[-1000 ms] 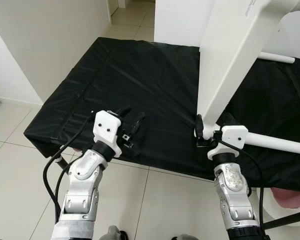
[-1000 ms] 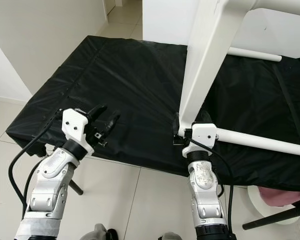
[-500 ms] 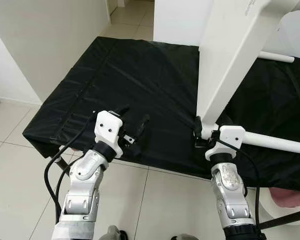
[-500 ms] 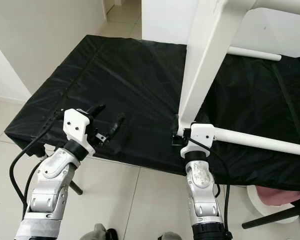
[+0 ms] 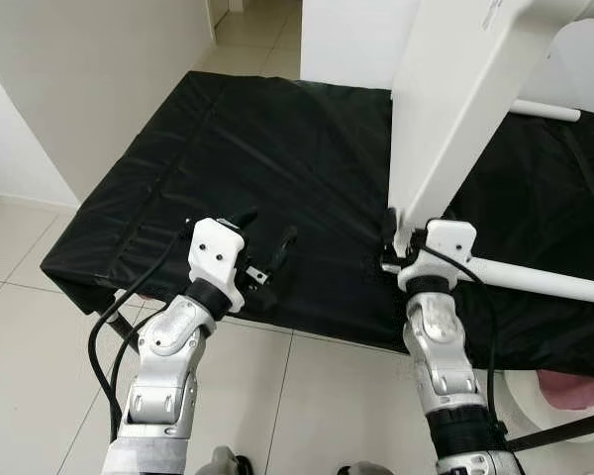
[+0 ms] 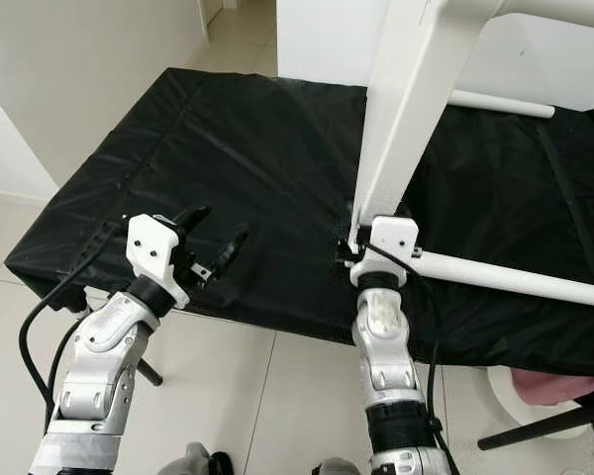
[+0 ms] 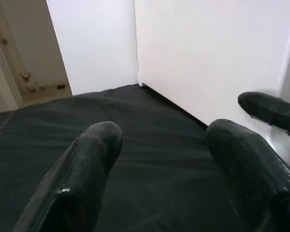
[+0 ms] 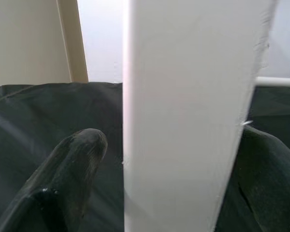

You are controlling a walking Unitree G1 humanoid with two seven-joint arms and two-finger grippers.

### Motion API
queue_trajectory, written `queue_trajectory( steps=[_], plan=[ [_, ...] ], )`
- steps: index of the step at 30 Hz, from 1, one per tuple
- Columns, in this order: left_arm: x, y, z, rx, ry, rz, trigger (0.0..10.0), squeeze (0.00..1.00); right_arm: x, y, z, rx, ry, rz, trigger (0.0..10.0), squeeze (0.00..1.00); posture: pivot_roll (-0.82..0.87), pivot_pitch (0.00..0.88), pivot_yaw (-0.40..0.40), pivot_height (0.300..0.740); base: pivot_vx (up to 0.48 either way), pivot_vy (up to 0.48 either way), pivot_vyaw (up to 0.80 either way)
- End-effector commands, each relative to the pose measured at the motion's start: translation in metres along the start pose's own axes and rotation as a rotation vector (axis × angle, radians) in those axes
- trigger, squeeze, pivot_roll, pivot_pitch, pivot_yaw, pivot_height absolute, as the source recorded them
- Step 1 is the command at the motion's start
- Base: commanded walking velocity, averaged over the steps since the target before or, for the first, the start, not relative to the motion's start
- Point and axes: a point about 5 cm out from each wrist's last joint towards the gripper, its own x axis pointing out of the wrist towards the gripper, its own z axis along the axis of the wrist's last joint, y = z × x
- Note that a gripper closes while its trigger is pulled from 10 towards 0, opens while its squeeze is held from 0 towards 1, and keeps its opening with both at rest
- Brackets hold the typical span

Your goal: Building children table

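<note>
A wide white table leg (image 5: 455,109) rises at a slant from the black-covered platform (image 5: 277,148). From its foot a white rod (image 5: 544,280) runs right across the cover. My right gripper (image 5: 401,237) is at that foot. It is open, and the leg (image 8: 183,121) stands between its fingers (image 8: 67,169), with a thin gap on one side. My left gripper (image 5: 269,224) hovers open and holding nothing over the platform's front edge, left of the leg. In the left wrist view the leg's white face (image 7: 212,53) lies ahead of the left gripper (image 7: 159,140).
A second white rod (image 5: 546,111) lies at the back right of the platform. A white wall (image 5: 89,69) stands on the left, with tiled floor (image 5: 30,327) below. Something pink (image 5: 574,388) and a dark stand leg (image 5: 564,430) sit on the floor at lower right.
My right gripper has pushed forward and a little left, so the leg's foot sits deeper between its fingers. The left gripper's fingers have spread wider apart.
</note>
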Motion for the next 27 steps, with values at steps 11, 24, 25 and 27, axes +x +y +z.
queue_trajectory(
  steps=[11, 24, 25, 27],
  plan=[
    [0.002, 0.002, 0.003, -0.017, -0.009, 0.148, 10.0, 0.0, 0.021, 0.01, -0.011, 0.014, 0.049, -0.031, 10.0, 0.0, -0.09, 0.092, 0.054, 0.74, 0.0, 0.0, 0.0],
    [0.007, 0.003, 0.005, -0.012, -0.021, 0.138, 10.0, 0.0, 0.035, 0.009, -0.019, 0.006, 0.086, -0.048, 10.0, 0.0, -0.1, 0.076, 0.063, 0.74, 0.0, 0.0, 0.0],
    [0.009, 0.003, 0.005, -0.013, -0.026, 0.137, 10.0, 0.0, 0.038, 0.009, -0.021, 0.005, 0.096, -0.055, 10.0, 0.0, -0.1, 0.076, 0.063, 0.74, 0.0, 0.0, 0.0],
    [0.009, 0.003, 0.006, -0.012, -0.028, 0.133, 10.0, 0.0, 0.04, 0.008, -0.022, 0.003, 0.106, -0.066, 10.0, 0.0, -0.1, 0.076, 0.063, 0.74, 0.0, 0.0, 0.0]
  ],
)
